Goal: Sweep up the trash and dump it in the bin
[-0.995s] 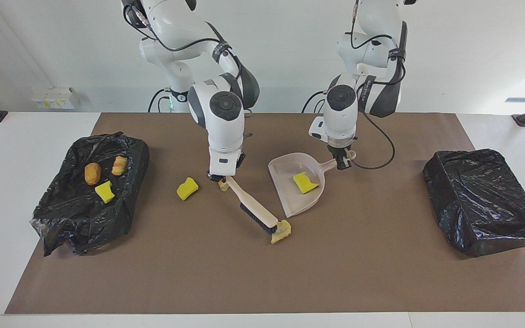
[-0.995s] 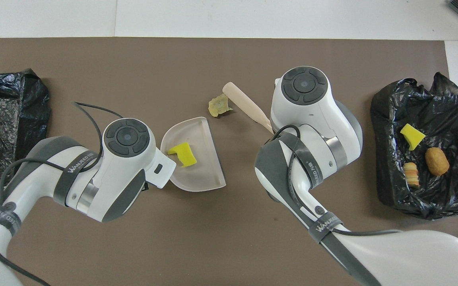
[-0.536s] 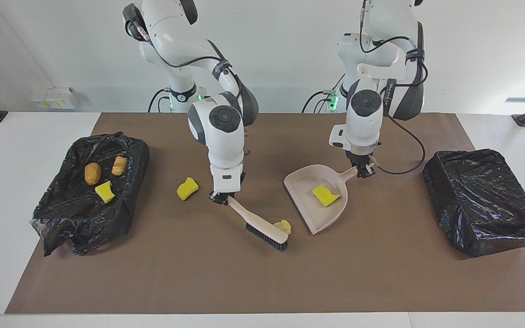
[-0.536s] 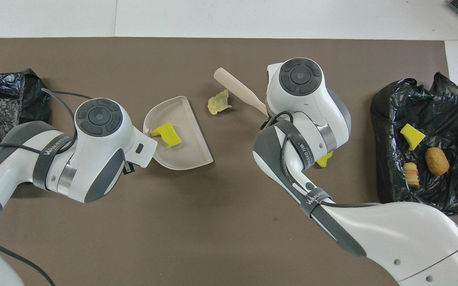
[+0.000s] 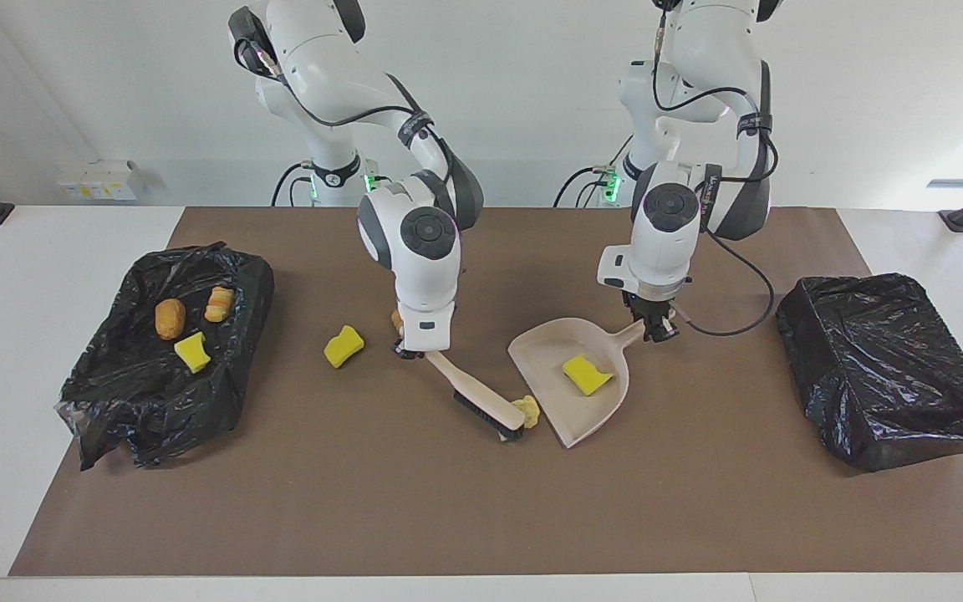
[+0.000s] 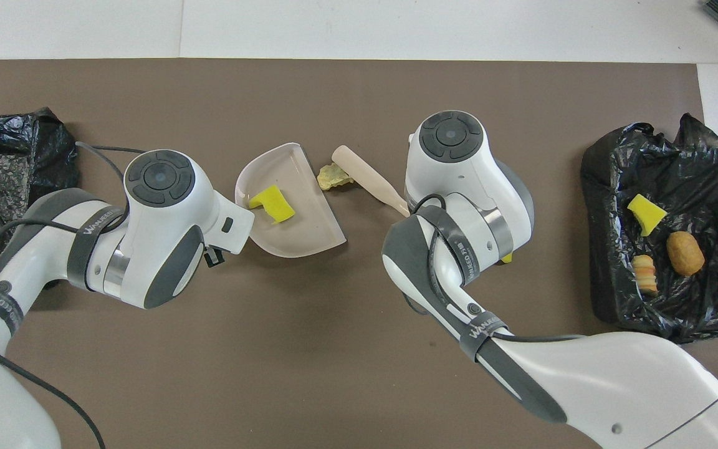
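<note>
Midway through the clean-up, the right gripper [image 5: 411,353] is clamped on the handle of the hand brush [image 5: 476,396], whose bristles press a ragged pale-yellow scrap [image 5: 527,410] against the lip of the dustpan [image 5: 607,401] near the middle of the brown mat [image 5: 448,518]. The left gripper [image 5: 655,331] is closed on the dustpan's handle, and one bright yellow sponge piece [image 5: 587,374] already lies in the pan. Three pieces, a tan chunk [image 5: 170,318], a striped orange roll [image 5: 219,303] and a yellow sponge [image 5: 192,351], sit in the open black-lined bin [image 5: 114,401] at the right arm's end of the table. Another yellow sponge [image 5: 343,346] lies loose on the mat beside the right gripper, unswept. A covered black bin [image 5: 883,368] sits at the left arm's end. By appearances roughly half the job remains.
</note>
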